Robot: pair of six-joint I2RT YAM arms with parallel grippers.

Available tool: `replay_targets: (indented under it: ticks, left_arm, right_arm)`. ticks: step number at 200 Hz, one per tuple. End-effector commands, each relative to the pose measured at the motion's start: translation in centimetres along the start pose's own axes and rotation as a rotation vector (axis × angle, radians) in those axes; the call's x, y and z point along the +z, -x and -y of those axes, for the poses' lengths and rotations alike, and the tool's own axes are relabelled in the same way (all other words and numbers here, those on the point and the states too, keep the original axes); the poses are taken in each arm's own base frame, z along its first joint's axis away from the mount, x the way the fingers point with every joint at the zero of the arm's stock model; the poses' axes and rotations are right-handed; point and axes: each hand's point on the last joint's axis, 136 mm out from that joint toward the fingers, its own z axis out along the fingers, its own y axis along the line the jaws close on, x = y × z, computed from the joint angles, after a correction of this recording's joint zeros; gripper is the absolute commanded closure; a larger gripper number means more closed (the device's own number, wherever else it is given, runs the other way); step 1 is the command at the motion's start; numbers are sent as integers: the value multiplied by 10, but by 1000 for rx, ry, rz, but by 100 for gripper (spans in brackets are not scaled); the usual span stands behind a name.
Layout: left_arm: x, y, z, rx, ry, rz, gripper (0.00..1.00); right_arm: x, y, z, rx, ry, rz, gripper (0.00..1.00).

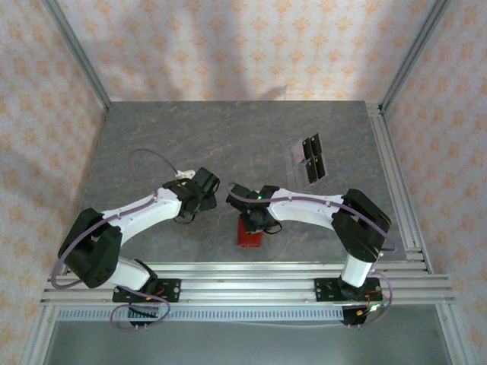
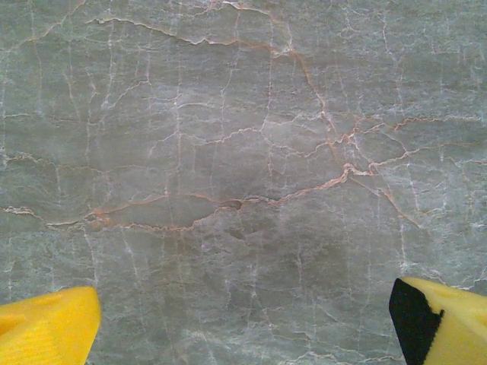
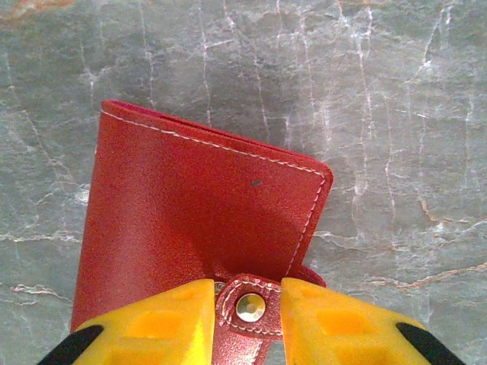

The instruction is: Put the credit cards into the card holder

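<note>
The card holder (image 3: 198, 205), a red wallet, lies folded on the marble table near the front (image 1: 249, 234). Its snap tab (image 3: 251, 308) with a metal stud stands between my right gripper's yellow fingers (image 3: 163, 323). Both fingers stand at the tab's sides, but my right gripper (image 3: 247, 304) is still part open around it, just above the holder (image 1: 255, 220). The credit cards (image 1: 310, 158), pale with black parts, lie together at the back right, apart from both arms. My left gripper (image 1: 215, 185) hovers open over bare table left of the holder, with nothing between its fingers (image 2: 49, 327).
The grey marble table (image 1: 190, 137) is bounded by aluminium rails on the right (image 1: 392, 167) and front (image 1: 243, 285). Patterned walls enclose the back and sides. The two wrists sit close together at the table's middle front.
</note>
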Motion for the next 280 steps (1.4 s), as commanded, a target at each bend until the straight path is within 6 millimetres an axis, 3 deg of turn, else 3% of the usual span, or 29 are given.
replay_targets:
  ticks: [1,50,103,138,192,232,280]
  left_arm:
    - [3,-1,-4,4,9,1,1]
    - [4,-2,-2,2,5,-4,1]
    - [5,-3,-2,4,2,-6,1]
    - [6,-4,-1,2,-2,-8,1]
    - [6,-3,2,5,-10,-10,1]
    - [5,-3,4,9,-18,-9,1]
    - [0,-7,13,48,-66,-7,1]
  right_arm:
    - [-9,3,-1,-27,-18,23,69]
    - [-15,3,-8,-45,-20,35,67]
    - [-6,0,2,-60,-85,16,70]
    - [-1,-3,5,-70,-101,0,77]
    - [-9,0,3,-66,-86,18,83]
    - [-13,0,5,-66,-86,25,100]
    - [-22,4,-1,-46,-41,51,100]
